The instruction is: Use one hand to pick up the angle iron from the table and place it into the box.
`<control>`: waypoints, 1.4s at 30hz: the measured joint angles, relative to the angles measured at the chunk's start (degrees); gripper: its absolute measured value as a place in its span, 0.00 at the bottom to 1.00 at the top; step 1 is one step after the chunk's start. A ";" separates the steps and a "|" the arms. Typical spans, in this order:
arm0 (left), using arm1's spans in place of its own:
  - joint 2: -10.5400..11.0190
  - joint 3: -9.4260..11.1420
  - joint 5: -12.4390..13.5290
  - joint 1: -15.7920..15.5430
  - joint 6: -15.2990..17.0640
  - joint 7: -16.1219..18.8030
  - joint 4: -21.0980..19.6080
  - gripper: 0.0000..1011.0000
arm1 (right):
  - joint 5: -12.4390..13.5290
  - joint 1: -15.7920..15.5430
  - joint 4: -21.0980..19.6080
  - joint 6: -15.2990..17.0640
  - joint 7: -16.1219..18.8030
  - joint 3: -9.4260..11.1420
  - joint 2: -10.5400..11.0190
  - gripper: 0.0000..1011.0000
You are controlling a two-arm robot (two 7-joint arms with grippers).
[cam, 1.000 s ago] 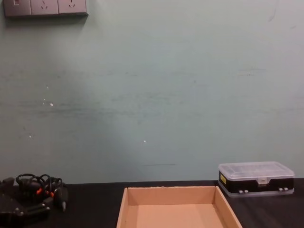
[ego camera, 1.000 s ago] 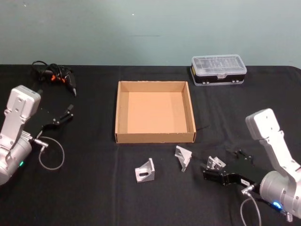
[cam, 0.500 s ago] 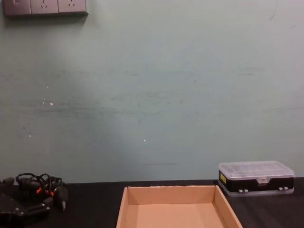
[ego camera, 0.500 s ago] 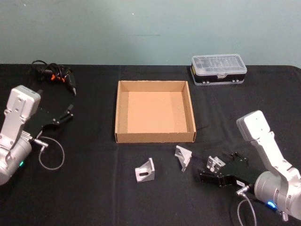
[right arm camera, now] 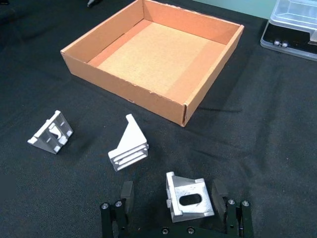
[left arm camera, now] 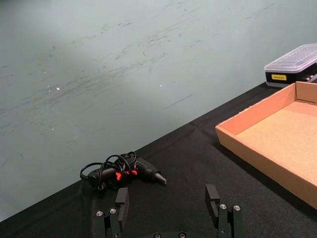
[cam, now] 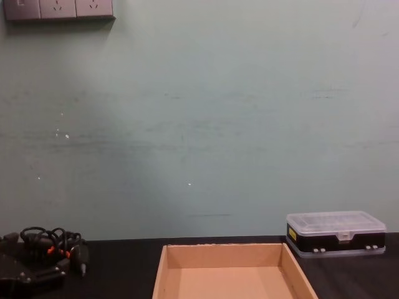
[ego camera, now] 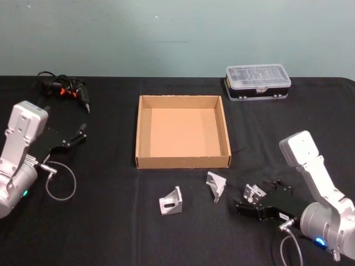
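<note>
A: Right hand (right arm camera: 172, 189), what's it doing?
B: Sitting low on the worktop (right arm camera: 277, 129), fingers apart, straddling one angle iron (right arm camera: 189, 198). Not clamping yet, I'm judging. The iron is lying on the worktop between the fingers, closer to one finger than the other.
A: Risks?
B: Closing off-centre like that, the near finger is likely shoving or twisting the iron before the far one is arriving. Its faces are sloping too, so the pads could be slipping and popping it out. The box (right arm camera: 130, 95) is lying ahead of the hand with a raised wall, so carrying too low is risking a knock. A second iron (right arm camera: 130, 144) and a third iron (right arm camera: 51, 133) are lying ahead of the hand, short of the box. Sweeping through them is another risk.
A: Views?
B: The right wrist view is giving the gap at each finger and the slot in the iron, which is too small to judge from the head. The head view is giving the layout: left hand (ego camera: 81, 133) idling well off to the side, fingers apart, and a black case (ego camera: 258, 82) beyond the box. The left wrist view is adding a corded tool (left arm camera: 124, 171) ahead of that hand.
</note>
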 joint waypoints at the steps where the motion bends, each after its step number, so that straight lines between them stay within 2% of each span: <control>1: 0.00 0.00 0.00 0.00 0.00 0.00 0.00 1.00 | 0.01 0.00 0.00 0.00 0.00 0.00 0.01 0.99; 5: 0.00 0.00 0.00 0.00 0.00 0.00 0.00 1.00 | 0.04 0.00 -0.01 0.00 0.00 0.00 0.02 0.97; 8: 0.00 0.00 0.00 0.00 0.00 0.00 0.00 1.00 | 0.07 0.00 -0.02 0.00 0.00 0.00 0.04 0.87; 11: 0.00 0.00 0.00 0.00 0.00 0.00 0.00 1.00 | 0.08 0.00 -0.03 -0.01 0.00 0.00 0.05 0.83; 15: 0.00 0.00 0.00 0.00 0.00 0.00 0.00 1.00 | 0.11 0.00 -0.06 -0.01 0.00 0.00 0.07 0.67; 18: 0.01 0.00 0.00 0.00 0.00 0.00 0.00 1.00 | 0.13 0.00 -0.07 -0.02 0.00 0.00 0.09 0.62; 20: 0.00 0.00 0.00 0.00 0.00 0.00 0.00 1.00 | 0.14 0.00 -0.08 -0.03 0.00 0.00 0.10 0.51; 21: 0.00 0.00 0.00 0.00 0.00 0.00 0.00 1.00 | 0.14 0.00 -0.08 -0.03 0.00 0.00 0.10 0.51; 22: 0.00 0.00 0.00 0.00 0.00 0.00 0.00 1.00 | 0.15 0.00 -0.08 -0.03 0.00 0.00 0.10 0.45; 25: 0.00 0.00 0.00 0.00 0.00 0.00 0.00 1.00 | 0.17 0.00 -0.08 -0.03 0.00 0.00 0.10 0.38; 30: 0.00 0.00 0.00 0.00 0.00 0.00 0.00 1.00 | 0.18 0.00 -0.08 -0.04 0.00 0.00 0.10 0.19; 34: 0.01 0.00 0.00 0.00 0.00 0.00 0.00 1.00 | 0.18 0.00 -0.08 -0.04 -0.01 0.00 0.10 0.09; 42: 0.00 0.00 0.00 0.00 0.00 0.00 0.00 1.00 | 0.18 0.00 -0.09 -0.04 -0.01 0.00 0.10 0.08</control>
